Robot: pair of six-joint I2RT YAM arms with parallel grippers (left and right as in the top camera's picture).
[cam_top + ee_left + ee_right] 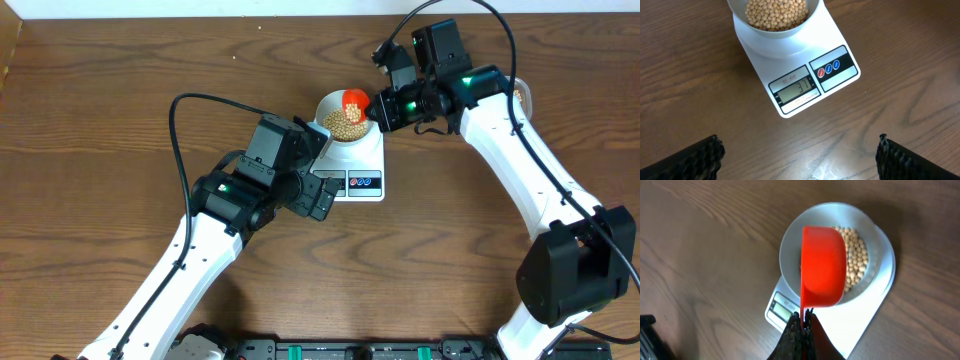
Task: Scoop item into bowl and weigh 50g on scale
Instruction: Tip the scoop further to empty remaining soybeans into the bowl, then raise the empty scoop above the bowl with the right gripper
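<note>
bowl rim beyond the left wrist view's top edge — beans partly under the red scoop

The scale has a grey display showing "37". Just off it, toward 11 o'clock, a small label seems to read "SF-400". The fine print under the digits and the marks on the buttons, at 2 o'clock, are too small to read.

Beans lie in the bowl, which sits on the scale, with the scoop over the bowl
</note>
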